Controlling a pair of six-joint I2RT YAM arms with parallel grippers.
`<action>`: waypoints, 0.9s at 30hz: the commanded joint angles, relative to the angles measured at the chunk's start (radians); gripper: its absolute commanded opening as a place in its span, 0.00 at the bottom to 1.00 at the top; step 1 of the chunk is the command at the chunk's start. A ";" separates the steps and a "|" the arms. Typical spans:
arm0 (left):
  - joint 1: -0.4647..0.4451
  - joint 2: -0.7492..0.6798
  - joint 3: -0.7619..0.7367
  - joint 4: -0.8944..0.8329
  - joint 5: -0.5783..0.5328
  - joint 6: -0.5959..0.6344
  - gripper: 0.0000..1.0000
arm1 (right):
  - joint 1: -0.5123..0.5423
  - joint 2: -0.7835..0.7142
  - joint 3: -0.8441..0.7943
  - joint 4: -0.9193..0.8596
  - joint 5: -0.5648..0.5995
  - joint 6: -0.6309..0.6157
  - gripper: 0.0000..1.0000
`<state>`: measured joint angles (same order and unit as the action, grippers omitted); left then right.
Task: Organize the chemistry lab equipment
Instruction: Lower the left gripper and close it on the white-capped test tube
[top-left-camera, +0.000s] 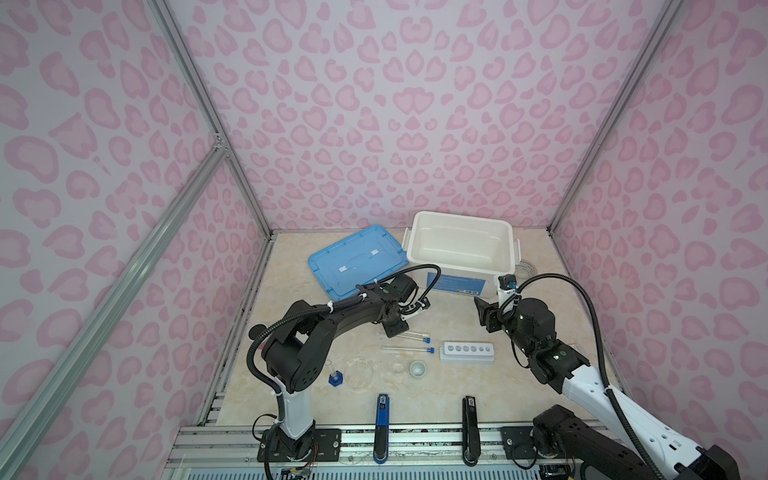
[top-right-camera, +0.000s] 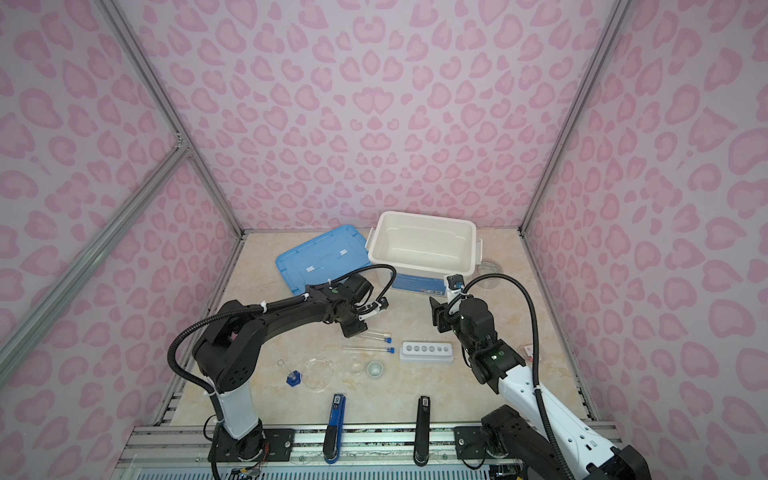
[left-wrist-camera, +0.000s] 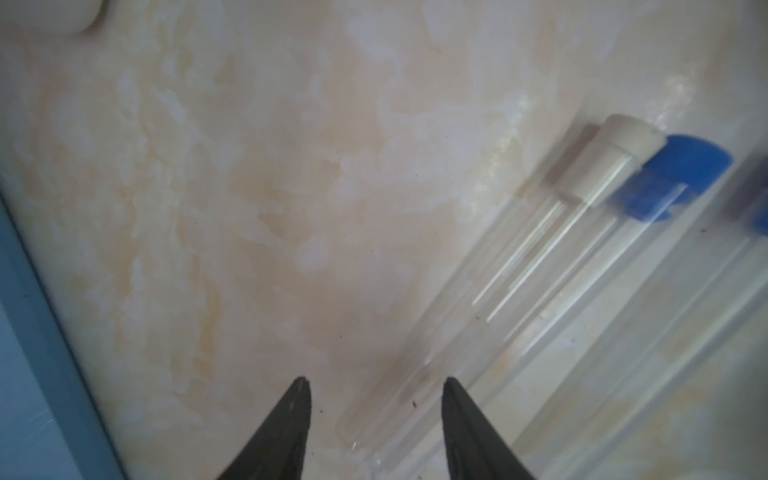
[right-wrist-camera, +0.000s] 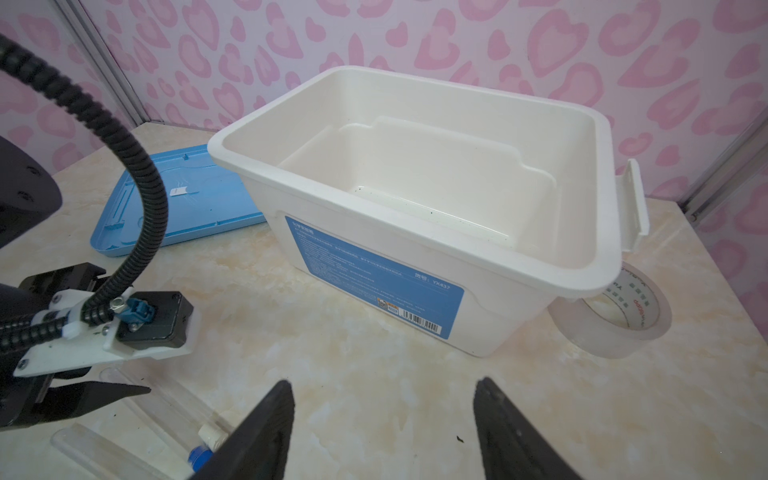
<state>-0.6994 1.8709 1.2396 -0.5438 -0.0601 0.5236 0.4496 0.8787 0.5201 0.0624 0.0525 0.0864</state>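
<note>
Camera set-up: two high views, two wrist views.
Both top views looked down from high at the front edge toward the back wall, taking in the whole table (top-left-camera: 449, 316) almost identically. The left wrist view hung very close over the table, facing down onto the tubes (left-wrist-camera: 511, 257). The right wrist view sat low and near, facing the back wall across the bin (right-wrist-camera: 374, 266). Tubes appeared in all four views; bin and lid (top-left-camera: 357, 257) were shared by the top and right wrist views.

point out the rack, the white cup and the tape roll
rack (top-left-camera: 466, 359): a top view, on its front wall.
white cup (top-left-camera: 417, 368): a top view, on its inside.
tape roll (right-wrist-camera: 598, 337): right wrist view, on its clear outer band.
</note>
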 joint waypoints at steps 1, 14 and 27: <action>0.000 0.015 0.006 0.011 -0.002 0.008 0.53 | 0.001 0.004 -0.009 0.030 0.004 0.002 0.68; -0.003 0.056 0.018 0.015 0.000 0.007 0.44 | 0.001 0.009 -0.016 0.042 0.011 0.003 0.67; -0.008 0.086 0.026 0.012 0.021 0.006 0.30 | 0.001 0.002 -0.029 0.054 0.036 0.005 0.64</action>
<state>-0.7071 1.9392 1.2629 -0.5247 -0.0525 0.5259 0.4496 0.8822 0.4976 0.0856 0.0715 0.0868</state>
